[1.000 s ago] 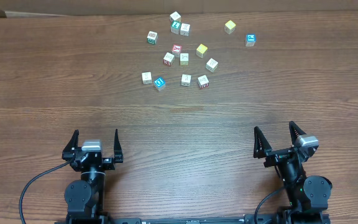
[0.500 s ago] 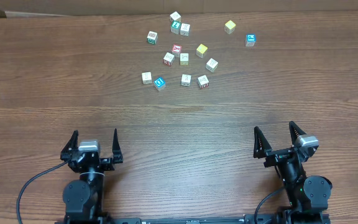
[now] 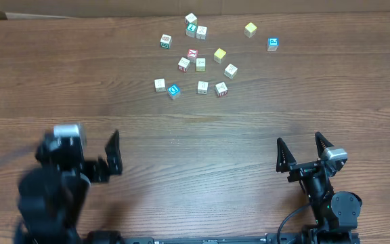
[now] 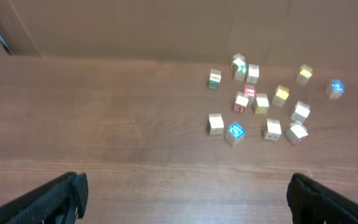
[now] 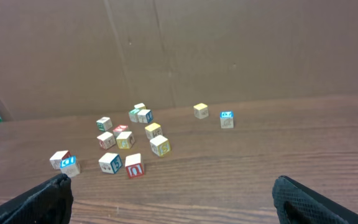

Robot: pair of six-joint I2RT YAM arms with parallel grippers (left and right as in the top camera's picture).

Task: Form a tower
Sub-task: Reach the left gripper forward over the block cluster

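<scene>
The wooden table (image 3: 59,81) runs up to a cardboard wall (image 5: 229,50). Far from that wall, the left gripper (image 4: 185,183), blurred in the overhead view, and the right gripper (image 3: 298,139) both have their jaws wide apart and hold nothing. Near the wall the small letter cubes (image 3: 200,64) lie loose and scattered, not yet built into a tower, with one blue-faced cube (image 3: 174,89) on the side farthest from the wall.

Soft even light (left fingers (image 3: 114,152) motion-blurred overhead).
</scene>
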